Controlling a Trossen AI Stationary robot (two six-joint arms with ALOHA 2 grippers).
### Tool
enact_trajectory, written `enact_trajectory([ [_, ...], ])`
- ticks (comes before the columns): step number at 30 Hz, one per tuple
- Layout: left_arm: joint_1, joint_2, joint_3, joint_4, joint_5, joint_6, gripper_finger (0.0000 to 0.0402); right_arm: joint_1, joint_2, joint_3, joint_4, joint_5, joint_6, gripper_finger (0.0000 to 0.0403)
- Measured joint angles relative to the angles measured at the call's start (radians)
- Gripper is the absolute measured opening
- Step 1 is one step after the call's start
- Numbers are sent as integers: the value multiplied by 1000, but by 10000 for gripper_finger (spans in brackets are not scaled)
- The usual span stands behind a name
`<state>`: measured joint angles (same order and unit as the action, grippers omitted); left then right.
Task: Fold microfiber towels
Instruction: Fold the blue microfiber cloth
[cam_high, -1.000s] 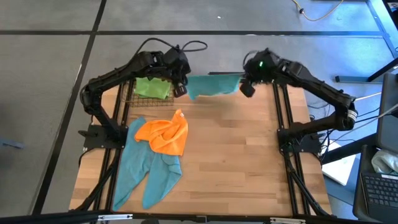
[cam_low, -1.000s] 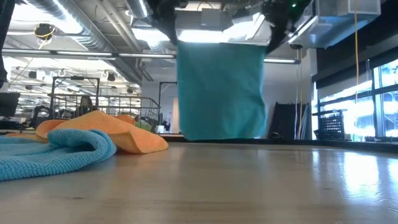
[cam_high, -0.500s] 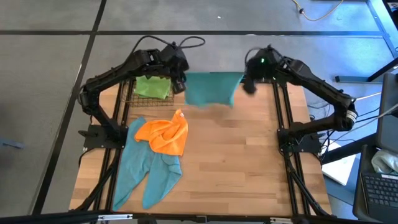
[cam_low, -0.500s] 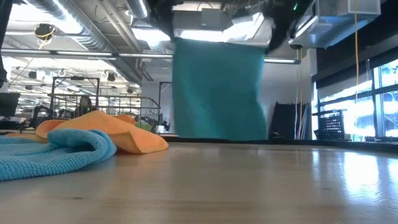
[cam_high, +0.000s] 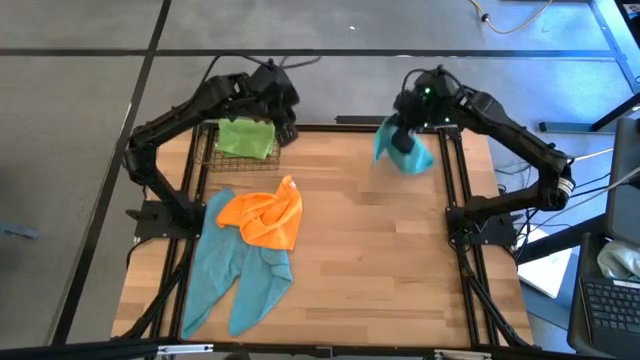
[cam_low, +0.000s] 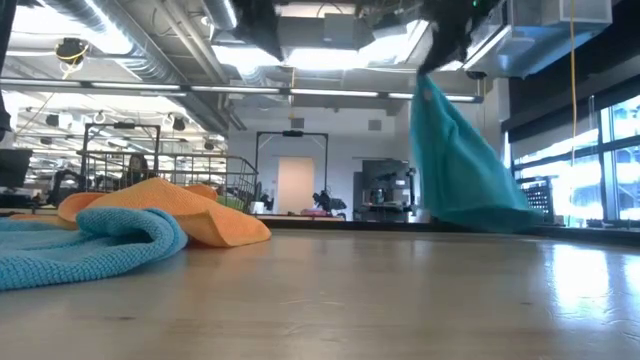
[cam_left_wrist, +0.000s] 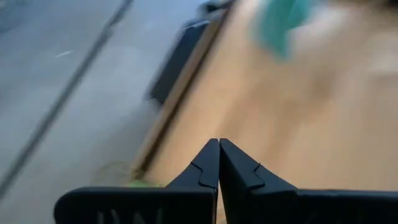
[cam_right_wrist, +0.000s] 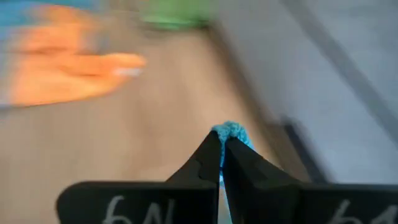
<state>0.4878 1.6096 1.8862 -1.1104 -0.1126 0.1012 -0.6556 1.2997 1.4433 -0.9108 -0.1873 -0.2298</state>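
Towel hanging from right gripper (cam_high: 398, 135) only.
I see limp teal microfiber towel (cam_high: 405, 152) pinched in right wrist view; left gripper (cam_left_wrist: 219, 163) closed, empty.

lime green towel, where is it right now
In the high view the lime green towel lies at the table's far left corner, under the shut left gripper, beyond the orange towel.

No readable text, label, brand, number or sign is shown; only blurred, illegible white marks are seen on both gripper bodies.
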Motion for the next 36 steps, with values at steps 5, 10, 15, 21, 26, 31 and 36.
enact_trajectory([
  [5,-19,15,0,244,250,-46,0,30,0,0,36,-262,18,11],
  [10,-67,48,0,402,339,-109,28,64,-3,25,52,-275,95,12],
  [15,-129,70,1,517,328,-195,86,93,-4,86,56,-168,147,12],
  [21,-218,99,1,637,152,-277,141,125,-2,138,55,-56,205,12],
  [26,-297,146,1,716,14,-302,163,185,20,186,36,-30,212,12],
  [31,-334,169,0,726,-67,-305,166,238,49,270,-51,45,160,12],
  [36,-357,169,0,784,-180,-304,167,272,83,337,-118,88,143,12],
])
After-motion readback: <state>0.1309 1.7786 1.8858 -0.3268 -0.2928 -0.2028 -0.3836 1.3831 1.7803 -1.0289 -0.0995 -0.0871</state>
